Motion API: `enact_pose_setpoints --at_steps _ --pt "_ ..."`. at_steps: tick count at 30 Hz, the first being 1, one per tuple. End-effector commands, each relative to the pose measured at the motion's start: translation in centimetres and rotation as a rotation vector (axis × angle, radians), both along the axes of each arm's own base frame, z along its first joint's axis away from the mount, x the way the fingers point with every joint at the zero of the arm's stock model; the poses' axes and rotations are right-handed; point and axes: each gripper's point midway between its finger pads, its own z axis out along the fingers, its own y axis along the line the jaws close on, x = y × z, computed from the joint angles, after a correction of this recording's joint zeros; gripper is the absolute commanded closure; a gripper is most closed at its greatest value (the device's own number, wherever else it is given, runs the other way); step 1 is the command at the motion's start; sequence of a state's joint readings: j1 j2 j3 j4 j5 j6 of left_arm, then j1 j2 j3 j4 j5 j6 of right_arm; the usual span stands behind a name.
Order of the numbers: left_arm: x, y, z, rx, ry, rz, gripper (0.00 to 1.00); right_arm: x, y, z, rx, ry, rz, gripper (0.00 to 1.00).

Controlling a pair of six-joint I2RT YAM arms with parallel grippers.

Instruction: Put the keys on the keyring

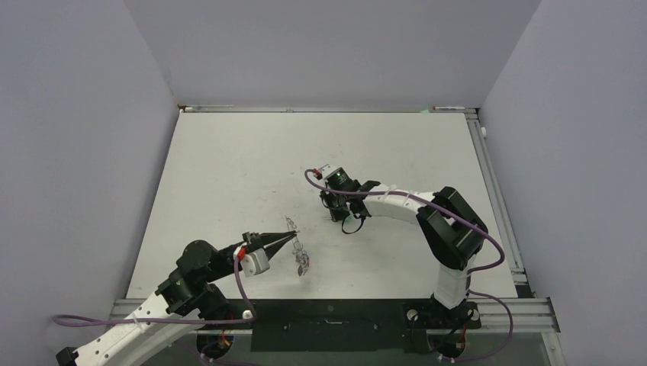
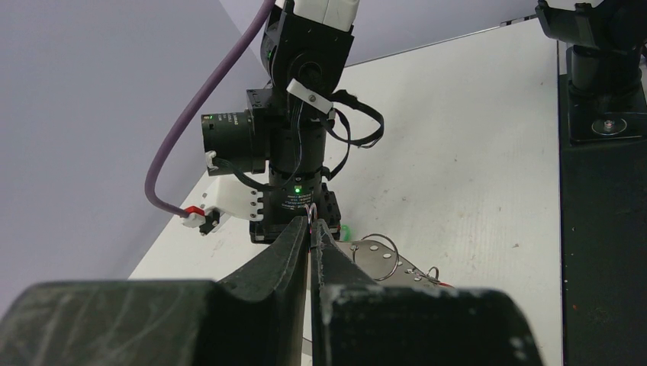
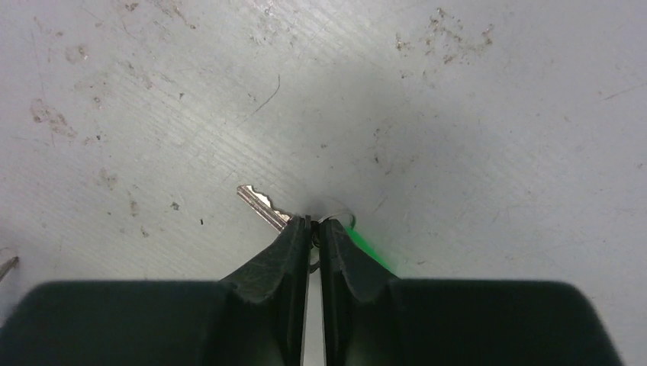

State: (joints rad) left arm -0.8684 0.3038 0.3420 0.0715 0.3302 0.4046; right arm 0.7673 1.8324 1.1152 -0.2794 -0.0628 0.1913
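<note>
Gripping key (image 3: pixel 259 203), right tool (image 3: pixel 313 223), green tag (image 3: pixel 367 248) half-hidden

Green key: silver blade (image 3: pixel 259 204) with a green tag (image 3: pixel 365 242), lying flat on the desk and pointing up-left in the right wrist view, its head being pinched in the right claw (image 3: pixel 313 223).
Keyring: long flat silver plate with holes, carrying several rings, being nipped at the left claw (image 2: pixel 311 221) tips.

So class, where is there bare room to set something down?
Bare: the far half of the table, beyond the right gripper, and the strip by the left wall. Crowded: mid-table, where the left gripper holds the keyring near the key.
</note>
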Motion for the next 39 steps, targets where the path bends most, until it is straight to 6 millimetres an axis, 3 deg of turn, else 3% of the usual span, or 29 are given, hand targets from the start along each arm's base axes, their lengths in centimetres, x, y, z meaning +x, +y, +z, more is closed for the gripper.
enact_pose_setpoints --at_steps 1,9,16,29,39 --pt "-0.2 0.1 2.7 -0.072 -0.072 -0.011 1.00 0.6 0.1 -0.1 -0.022 -0.022 -0.013 0.94" --pt "-0.2 0.0 2.6 -0.070 -0.071 -0.011 1.00 0.8 0.1 2.4 0.009 -0.076 0.004 0.95" --pt "0.0 0.0 2.5 -0.069 -0.078 -0.001 1.00 -1.0 1.4 6.4 0.163 -0.122 0.130 0.95" --pt "0.0 0.2 2.4 -0.072 -0.104 0.001 1.00 -2.9 1.0 12.5 0.346 -0.231 0.179 0.95" --pt "-0.6 0.0 2.6 -0.085 -0.112 -0.029 1.00 -4.2 0.1 14.9 0.438 -0.267 0.181 0.95"
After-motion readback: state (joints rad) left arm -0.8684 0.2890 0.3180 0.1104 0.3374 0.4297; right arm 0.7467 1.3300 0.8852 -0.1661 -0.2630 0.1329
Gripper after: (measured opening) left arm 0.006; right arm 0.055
